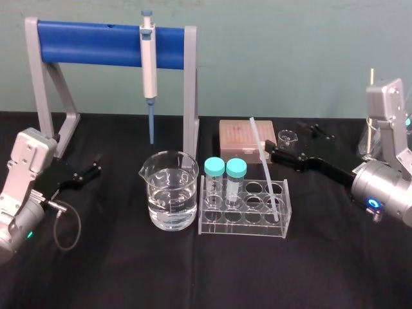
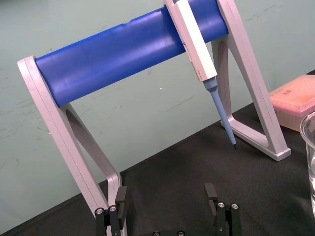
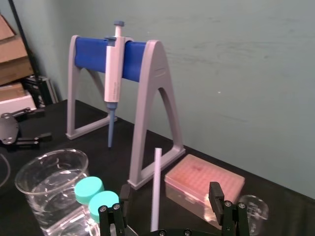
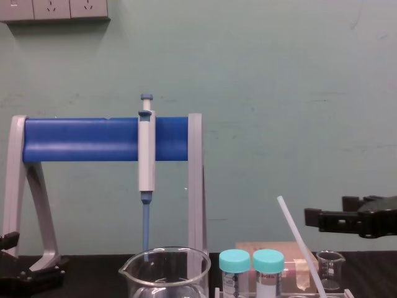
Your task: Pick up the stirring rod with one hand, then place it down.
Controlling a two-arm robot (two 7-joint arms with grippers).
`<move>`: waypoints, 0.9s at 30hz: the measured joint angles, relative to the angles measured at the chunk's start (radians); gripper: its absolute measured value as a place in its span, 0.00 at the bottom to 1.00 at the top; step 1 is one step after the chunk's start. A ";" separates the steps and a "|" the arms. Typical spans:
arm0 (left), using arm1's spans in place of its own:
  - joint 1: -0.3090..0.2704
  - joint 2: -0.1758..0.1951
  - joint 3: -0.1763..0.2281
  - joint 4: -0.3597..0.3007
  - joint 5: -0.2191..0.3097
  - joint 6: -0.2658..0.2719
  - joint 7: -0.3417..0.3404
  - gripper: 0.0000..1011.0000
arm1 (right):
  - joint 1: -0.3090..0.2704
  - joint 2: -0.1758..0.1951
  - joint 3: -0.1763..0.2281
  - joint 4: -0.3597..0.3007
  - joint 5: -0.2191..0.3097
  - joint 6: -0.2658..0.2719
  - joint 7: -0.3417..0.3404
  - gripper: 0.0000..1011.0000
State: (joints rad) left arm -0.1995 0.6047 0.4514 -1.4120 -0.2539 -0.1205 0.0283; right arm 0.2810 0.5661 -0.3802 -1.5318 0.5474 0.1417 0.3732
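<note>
The stirring rod (image 1: 265,168) is a thin translucent white stick leaning in a clear tube rack (image 1: 284,222), its top tilted back and to the left. My right gripper (image 1: 268,150) reaches in from the right at the rod's upper part. In the right wrist view the rod (image 3: 156,189) stands between the open fingers (image 3: 215,192) with a gap on each side. The chest view shows the rod (image 4: 299,242) slanting up below and left of the right gripper (image 4: 317,218). My left gripper (image 1: 92,170) rests open at the far left, and its fingers (image 2: 211,194) hold nothing.
A glass beaker of water (image 1: 170,190) stands left of the rack, which holds two teal-capped vials (image 1: 225,180). Behind hang a white-and-blue pipette (image 1: 149,71) on a grey-and-blue stand (image 1: 190,90). A pink tip box (image 1: 239,138) and a small glass beaker (image 1: 286,137) sit behind the rack.
</note>
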 joint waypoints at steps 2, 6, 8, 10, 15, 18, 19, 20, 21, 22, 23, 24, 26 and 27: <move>0.000 0.000 0.000 0.000 0.000 0.000 0.000 0.99 | 0.008 -0.008 -0.003 0.005 0.001 0.012 0.008 0.99; 0.000 0.000 0.000 0.000 0.000 0.000 0.000 0.99 | 0.034 -0.036 -0.016 0.030 -0.008 0.037 0.022 0.99; 0.000 0.000 0.000 0.000 0.000 0.000 0.000 0.99 | 0.048 -0.050 -0.022 0.046 -0.015 0.046 0.025 0.99; 0.000 0.000 0.000 0.000 0.000 0.000 0.000 0.99 | 0.058 -0.060 -0.026 0.057 -0.020 0.051 0.026 0.99; 0.000 0.000 0.000 0.000 0.000 0.000 0.000 0.99 | 0.094 -0.096 -0.043 0.105 -0.040 0.066 0.026 0.99; 0.000 0.000 0.000 0.000 0.000 0.000 0.000 0.99 | 0.110 -0.114 -0.050 0.129 -0.050 0.071 0.026 0.99; 0.000 0.000 0.000 0.000 0.000 0.000 0.000 0.99 | 0.113 -0.119 -0.052 0.133 -0.052 0.072 0.026 0.99; 0.000 0.000 0.000 0.000 0.000 0.000 0.000 0.99 | 0.116 -0.122 -0.053 0.138 -0.055 0.073 0.026 0.99; 0.000 0.000 0.000 0.000 0.000 0.000 0.000 0.99 | 0.119 -0.126 -0.054 0.143 -0.058 0.073 0.026 0.99; 0.000 0.000 0.000 0.000 0.000 0.000 0.000 0.99 | 0.124 -0.132 -0.056 0.153 -0.062 0.074 0.026 0.99; 0.000 0.000 0.000 0.000 0.000 0.000 0.000 0.99 | 0.124 -0.132 -0.056 0.153 -0.062 0.074 0.026 0.99; 0.000 0.000 0.000 0.000 0.000 0.000 0.000 0.99 | 0.128 -0.137 -0.057 0.160 -0.067 0.076 0.026 0.99; 0.000 0.000 0.000 0.000 0.000 0.000 0.000 0.99 | 0.133 -0.144 -0.059 0.170 -0.073 0.079 0.026 0.99; 0.000 0.000 0.000 0.000 0.000 0.000 0.000 0.99 | 0.134 -0.146 -0.059 0.172 -0.074 0.080 0.026 0.99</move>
State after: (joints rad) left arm -0.1995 0.6047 0.4514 -1.4120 -0.2539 -0.1206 0.0283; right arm 0.4150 0.4201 -0.4388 -1.3598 0.4732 0.2221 0.3988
